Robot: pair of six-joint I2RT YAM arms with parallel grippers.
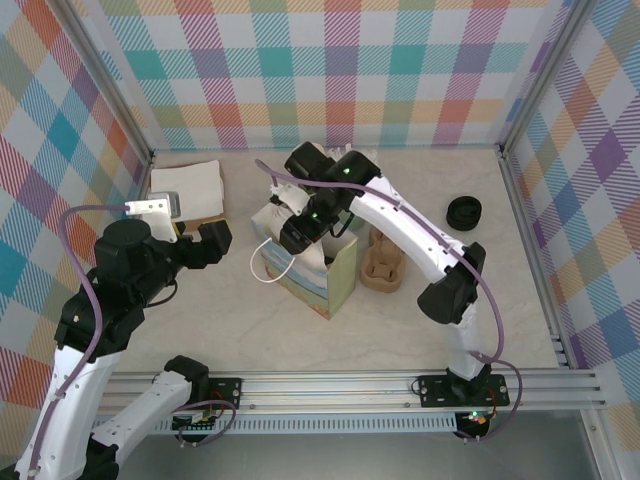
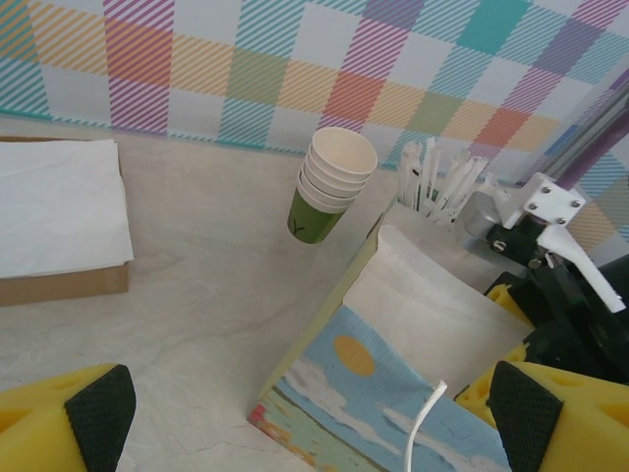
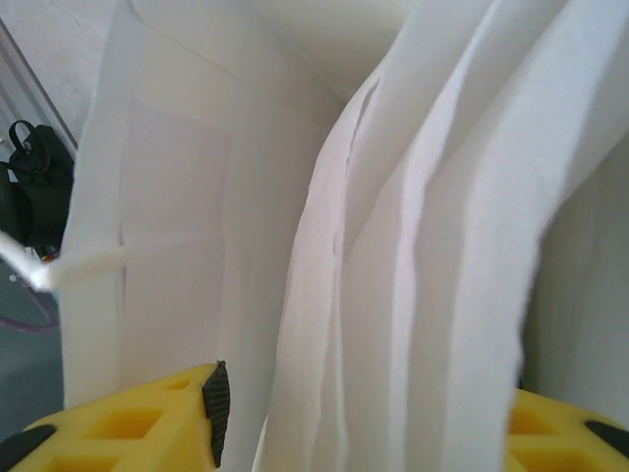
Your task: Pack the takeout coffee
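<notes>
Dipping right gripper point(image 3: 378, 418) into paper bag point(image 1: 335, 282), my fingers parted, napkins point(image 3: 432, 246) loose between; left gripper point(image 2: 310, 413) wide, bag ahead; coffee packed or not, can't tell.

The table point(image 1: 500, 290) has a pale, faintly veined, stone-look top, walled on three sides by bright checked panels. Roughly in the middle stands a paper bag point(image 1: 325, 280) printed with a sun, clouds and a beach, its mouth open upward and a white cord handle hanging on the left. Just to its right lies a brown moulded-pulp cup carrier point(image 1: 383, 265). Well apart, near the right wall, sits a small stack of black lids point(image 1: 463, 212). In the far left corner, white napkins point(image 1: 195, 185) rest on a brown cardboard base. Behind the bag stand a stack of olive-green paper cups point(image 2: 332, 187) and, just beside it, a bunch of white stirrers point(image 2: 437, 177), their holder hidden by the bag.
</notes>
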